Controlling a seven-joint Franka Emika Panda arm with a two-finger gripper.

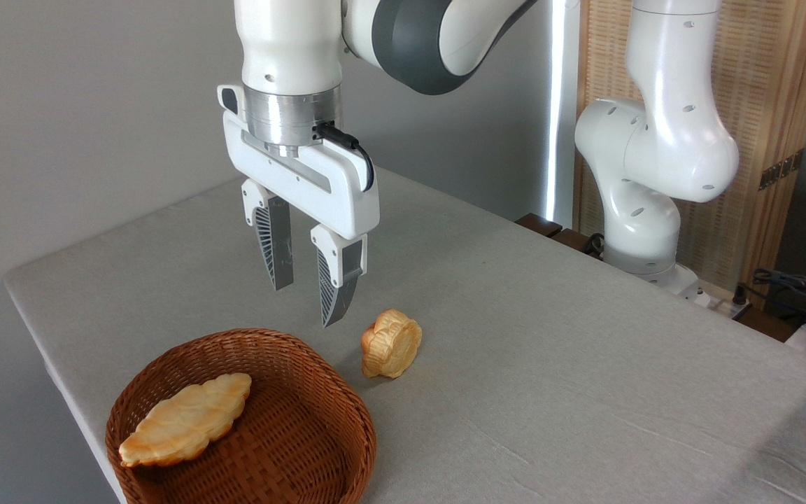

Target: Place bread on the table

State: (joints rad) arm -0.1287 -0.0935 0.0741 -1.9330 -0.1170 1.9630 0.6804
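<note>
The bread (186, 419), a long golden-tan leaf-shaped pastry with browner tips, lies inside the brown wicker basket (319, 392) at the front left, leaning against its left wall. My gripper (306, 302) hangs open above the basket's far rim, fingers pointing down, with nothing between them. It is above and to the right of the bread, well apart from it. The table (550, 350) is covered in light grey cloth.
A small chunky flower-shaped bun (392, 344) stands on its edge on the cloth just right of the basket, below and right of my fingertips. The arm's white base (644, 231) stands at the table's far right edge, with cables (795, 287) beyond.
</note>
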